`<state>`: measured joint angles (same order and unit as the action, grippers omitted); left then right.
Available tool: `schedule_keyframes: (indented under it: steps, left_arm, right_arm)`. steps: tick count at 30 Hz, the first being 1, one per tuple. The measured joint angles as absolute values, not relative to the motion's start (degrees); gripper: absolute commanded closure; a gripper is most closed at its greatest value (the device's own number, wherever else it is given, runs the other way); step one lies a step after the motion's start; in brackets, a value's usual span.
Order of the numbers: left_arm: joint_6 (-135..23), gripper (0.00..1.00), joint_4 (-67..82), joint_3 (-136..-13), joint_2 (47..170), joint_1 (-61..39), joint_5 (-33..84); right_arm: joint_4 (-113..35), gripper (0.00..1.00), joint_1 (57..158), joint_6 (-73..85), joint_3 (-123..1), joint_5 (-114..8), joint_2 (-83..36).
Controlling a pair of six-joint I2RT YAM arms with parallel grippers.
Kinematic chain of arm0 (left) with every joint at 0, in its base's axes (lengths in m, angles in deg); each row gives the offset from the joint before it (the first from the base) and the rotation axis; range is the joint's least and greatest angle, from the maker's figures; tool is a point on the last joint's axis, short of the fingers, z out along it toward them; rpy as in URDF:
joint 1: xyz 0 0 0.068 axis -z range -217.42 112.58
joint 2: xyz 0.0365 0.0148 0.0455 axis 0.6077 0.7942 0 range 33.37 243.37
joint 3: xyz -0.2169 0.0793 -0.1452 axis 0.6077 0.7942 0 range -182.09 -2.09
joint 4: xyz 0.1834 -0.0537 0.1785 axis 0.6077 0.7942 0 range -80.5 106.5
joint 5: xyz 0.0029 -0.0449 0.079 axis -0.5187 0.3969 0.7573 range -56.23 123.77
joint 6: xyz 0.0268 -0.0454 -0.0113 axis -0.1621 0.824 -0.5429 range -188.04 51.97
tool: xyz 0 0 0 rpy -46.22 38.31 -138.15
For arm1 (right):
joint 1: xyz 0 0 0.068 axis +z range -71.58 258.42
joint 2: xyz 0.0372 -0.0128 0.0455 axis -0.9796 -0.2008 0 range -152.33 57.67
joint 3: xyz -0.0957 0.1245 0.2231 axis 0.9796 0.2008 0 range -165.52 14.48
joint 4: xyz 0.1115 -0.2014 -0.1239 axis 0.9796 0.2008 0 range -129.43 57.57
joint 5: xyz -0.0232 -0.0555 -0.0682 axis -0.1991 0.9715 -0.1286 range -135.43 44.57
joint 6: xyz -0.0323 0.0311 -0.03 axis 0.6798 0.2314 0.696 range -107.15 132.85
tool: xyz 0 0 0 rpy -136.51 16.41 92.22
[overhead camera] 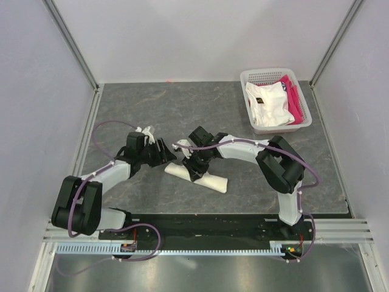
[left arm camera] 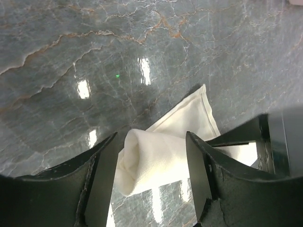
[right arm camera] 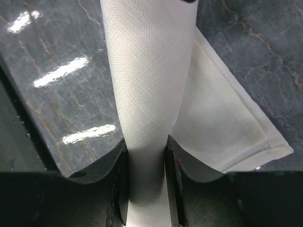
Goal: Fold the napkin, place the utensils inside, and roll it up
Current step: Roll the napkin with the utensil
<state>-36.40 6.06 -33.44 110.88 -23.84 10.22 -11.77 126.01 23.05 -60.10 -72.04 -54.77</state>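
Lying where: napkin (overhead camera: 213, 181) on the bench (overhead camera: 152, 103), rolled into a cream tube, well apart from the basket (overhead camera: 276, 76), down-left of it in the top view, toward the arm bases.
Roll angle: slanted; one end points toward the basket side, the other away from it.
Loose part: flat hemmed corner sticks out from under the roll (right arm camera: 147, 94), flat on the bench; also seen past the roll end in the left wrist view (left arm camera: 156, 161).
Right fingers (right arm camera: 118, 189): pressed in on the napkin roll from both sides, roll squeezed narrower where they pinch it; in the top view (overhead camera: 193, 165) they sit mid-roll.
Left fingers (left arm camera: 102, 184): spread wide, straddling the roll end farthest from the basket; roll end lies between them, not squeezed; cannot tell if either finger touches the cloth. Top view (overhead camera: 163, 151): low over the bench at that end.
Right arm (overhead camera: 243, 148): reaches from its base to the roll, passing on the near side of the basket.
Left arm (overhead camera: 109, 173): on the far-from-basket side, bent toward the roll.
Basket contents: white garment (overhead camera: 267, 106) bunched inside, pink cloth (overhead camera: 295, 97) tucked along the basket's right wall.
Basket place: back right corner of the bench.
Bench surface: grey marbled, glossy, light reflections in both wrist views.
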Motion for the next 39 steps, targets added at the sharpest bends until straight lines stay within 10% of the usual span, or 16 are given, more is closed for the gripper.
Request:
schedule_keyframes:
  steps: [15, 21, 28, 39]
  left_arm:
    - [-34.87, 0.42, 3.26, -25.57, 103.95, -23.84, 9.67]
    - [-34.47, 0.7, 2.23, -25.2, 104.52, -23.84, 8.52]
    - [-34.34, 0.96, 2.08, -25.73, 108.87, -23.84, 7.66]
    - [-34.63, 0.98, 6.28, -32.53, 115.28, -23.84, 7.66]
  right_arm:
    - [-10.13, 0.62, 121.01, 21.41, -62.51, -91.45, -60.98]
    - [-9.45, 0.61, 119.7, 21.0, -63.58, -95.8, -63.19]
    - [-8.92, 0.41, 119.41, 19.97, -63.89, -96.89, -63.39]
    - [-10.21, 0.27, 120.44, 19.12, -60.19, -79.06, -53.59]
